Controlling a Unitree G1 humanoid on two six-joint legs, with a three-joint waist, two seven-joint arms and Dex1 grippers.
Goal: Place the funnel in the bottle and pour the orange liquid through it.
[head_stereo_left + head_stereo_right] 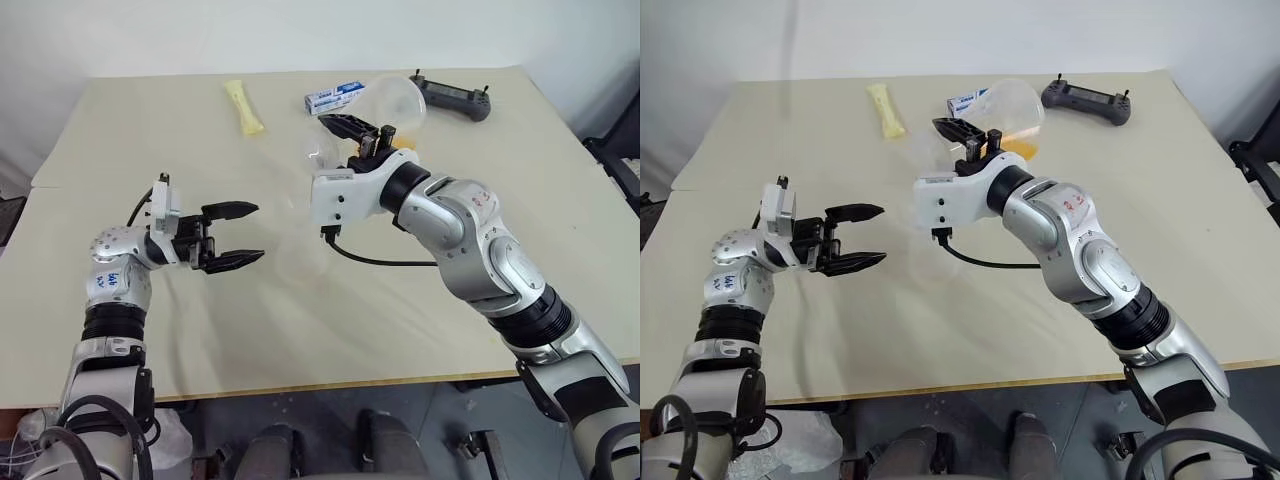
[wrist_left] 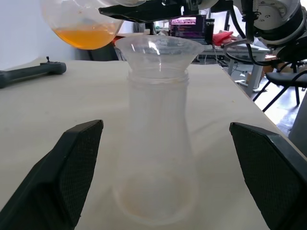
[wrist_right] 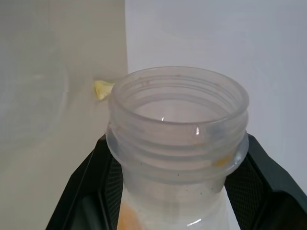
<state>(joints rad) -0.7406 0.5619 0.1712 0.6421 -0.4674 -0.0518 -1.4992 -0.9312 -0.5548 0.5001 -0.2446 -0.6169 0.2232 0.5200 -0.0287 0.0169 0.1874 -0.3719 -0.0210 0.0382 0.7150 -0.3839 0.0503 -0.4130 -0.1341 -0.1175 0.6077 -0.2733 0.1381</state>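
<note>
The bottle (image 2: 156,158), a clear conical flask, stands upright on the table with the clear funnel (image 2: 158,50) seated in its neck. My left gripper (image 1: 258,232) is open, with one finger on each side of the bottle and neither touching it. My right gripper (image 1: 365,135) is shut on the threaded neck (image 3: 177,124) of a round clear vessel (image 1: 398,100). It holds that vessel tilted just above and beside the funnel. The orange liquid (image 2: 86,37) pools in the vessel's belly. In the head views the bottle (image 1: 925,250) is a faint outline in front of the left gripper.
A pale yellow sachet (image 1: 244,106), a blue and white box (image 1: 333,97) and a black hand controller (image 1: 455,98) lie along the far side of the beige table (image 1: 120,150). A black chair (image 1: 620,150) stands past the table's right edge.
</note>
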